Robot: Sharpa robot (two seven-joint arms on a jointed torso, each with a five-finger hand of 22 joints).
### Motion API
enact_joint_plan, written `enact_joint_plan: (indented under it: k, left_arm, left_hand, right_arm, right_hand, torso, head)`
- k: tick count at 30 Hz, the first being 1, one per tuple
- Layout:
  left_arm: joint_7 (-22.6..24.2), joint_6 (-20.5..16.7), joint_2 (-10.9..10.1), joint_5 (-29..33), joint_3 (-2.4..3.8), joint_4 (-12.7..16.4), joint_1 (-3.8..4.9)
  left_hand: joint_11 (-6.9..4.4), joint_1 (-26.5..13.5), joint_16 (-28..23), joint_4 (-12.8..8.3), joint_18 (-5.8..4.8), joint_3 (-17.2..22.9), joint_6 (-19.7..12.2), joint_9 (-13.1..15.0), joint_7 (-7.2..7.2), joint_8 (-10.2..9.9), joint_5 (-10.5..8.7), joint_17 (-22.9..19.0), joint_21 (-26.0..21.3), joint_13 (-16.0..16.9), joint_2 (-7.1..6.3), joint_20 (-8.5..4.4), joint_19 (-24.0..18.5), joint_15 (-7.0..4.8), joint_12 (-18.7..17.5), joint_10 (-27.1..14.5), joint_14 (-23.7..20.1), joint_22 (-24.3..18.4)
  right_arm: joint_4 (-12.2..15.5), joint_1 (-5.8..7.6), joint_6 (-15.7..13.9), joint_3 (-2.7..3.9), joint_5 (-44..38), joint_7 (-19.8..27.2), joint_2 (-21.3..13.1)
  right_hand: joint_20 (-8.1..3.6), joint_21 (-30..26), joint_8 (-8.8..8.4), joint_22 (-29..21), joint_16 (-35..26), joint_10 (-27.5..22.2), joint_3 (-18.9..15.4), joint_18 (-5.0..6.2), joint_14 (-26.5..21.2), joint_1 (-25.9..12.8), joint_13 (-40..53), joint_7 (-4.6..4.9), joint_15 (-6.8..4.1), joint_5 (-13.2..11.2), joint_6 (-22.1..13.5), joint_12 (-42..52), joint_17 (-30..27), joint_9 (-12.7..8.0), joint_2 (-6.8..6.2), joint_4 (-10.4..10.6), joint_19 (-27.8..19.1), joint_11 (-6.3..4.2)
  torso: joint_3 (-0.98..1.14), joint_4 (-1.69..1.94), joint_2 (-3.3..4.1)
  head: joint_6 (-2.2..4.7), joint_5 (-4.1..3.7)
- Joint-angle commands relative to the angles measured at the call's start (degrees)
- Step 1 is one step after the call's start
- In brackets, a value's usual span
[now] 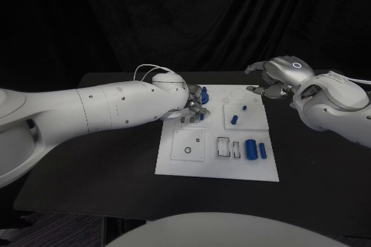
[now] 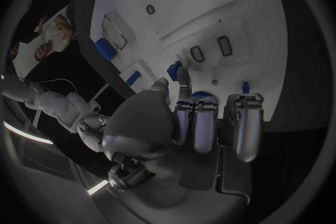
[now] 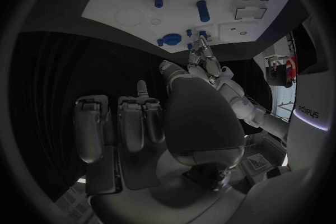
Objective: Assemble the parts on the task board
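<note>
**A:** So where's everything at on the board (image 1: pixel 216 169) right now?

**B:** White board sits mid-surface (image 1: pixel 93 177). The left hand (image 1: pixel 193 103) is over the board's far-left part, fingers curled down around a blue part (image 1: pixel 205 95). From the head view it looks like it's touching or pinching it, but I honestly can't tell if it has a real hold. The left wrist view just shows the fingers (image 2: pixel 203 123) bent over a bit of blue (image 2: pixel 203 95) right at the tips.

**A:** And the right one?

**B:** The right hand (image 1: pixel 271 81) is up by the board's far-right corner, fingers curled in loosely, nothing in them that I can see. In its wrist view the fingers (image 3: pixel 133 123) hang off the board's edge, well apart from the parts.

**A:** What about loose parts?

**B:** A big blue cylinder (image 1: pixel 251 149) lies near the right edge with a thinner blue pin (image 1: pixel 262 150) just beside it. Two smaller blue pieces are farther up: one short peg (image 1: pixel 235 119) standing on a raised square plate, and a tiny one (image 1: pixel 244 107) just above it. Near the cylinder there are a couple of rectangular slots (image 1: pixel 223 145), and a square plate (image 1: pixel 189 145) with small holes sits on the left side.

**A:** Are the hands near each other?

**B:** Nope, apart, one on each far corner.
</note>
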Motion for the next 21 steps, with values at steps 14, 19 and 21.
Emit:
enact_joint_plan:
  k: [14,19,21]
  left_arm:
    - [1.0,2.3,0.0,0.2,0.05,-0.1,-0.17]
    - [1.1,2.5,-0.1,0.2,0.04,-0.1,-0.2]
    - [1.1,2.6,-0.1,0.2,0.04,-0.1,-0.2]
  left_hand:
    - [-0.1,2.0,0.1,-0.8,-0.16,2.0,0.3,0.8,0.2,-1.8,2.82,15.1,-0.5,14.9,-0.52,-0.23,0.9,-0.15,0.1,5.8,5.9,7.8]
    - [-0.17,3.1,0.1,-1.3,-0.15,3.5,0.3,1.2,0.11,-2.5,3.41,15.1,-0.5,14.9,-0.78,-0.26,0.9,-0.2,0.1,5.8,5.9,7.8]
    - [-0.19,3.6,0.1,-1.6,-0.14,4.4,0.4,1.3,0.09,-2.8,4.45,15.1,-0.6,14.9,-1.08,-0.29,0.9,-0.24,0.1,5.8,5.9,7.8]
  right_arm:
    - [-0.2,0.06,0.8,0.04,-0.4,-1.2,0.2]
    - [-0.4,0.05,0.9,0.04,-0.4,-1.3,0.3]
    - [-0.4,0.05,1.0,0.04,-0.4,-1.4,0.3]
  right_hand:
    - [-0.03,0.2,0.34,15.1,0.2,6.0,-0.1,-0.45,5.9,-0.4,15.1,-0.02,-0.05,-0.1,0.7,0.2,15.1,0.1,0.32,0.3,5.8,-0.1]
    - [-0.03,0.2,0.43,15.1,0.2,6.0,0.0,-0.45,5.9,-0.4,15.1,0.0,-0.05,-0.1,0.9,0.2,15.1,0.2,0.36,0.2,5.8,-0.09]
    - [-0.03,0.2,0.43,15.1,0.2,6.0,0.0,-0.45,5.9,-0.4,15.1,0.0,-0.05,-0.1,0.9,0.2,15.1,0.2,0.36,0.2,5.8,-0.09]
  torso:
    - [0.01,0.01,-0.18]
    - [0.04,-0.05,-0.2]
    - [0.06,-0.06,-0.2]
  head:
    - [0.0,0.09]
    - [0.0,0.14]
    - [0.0,0.16]
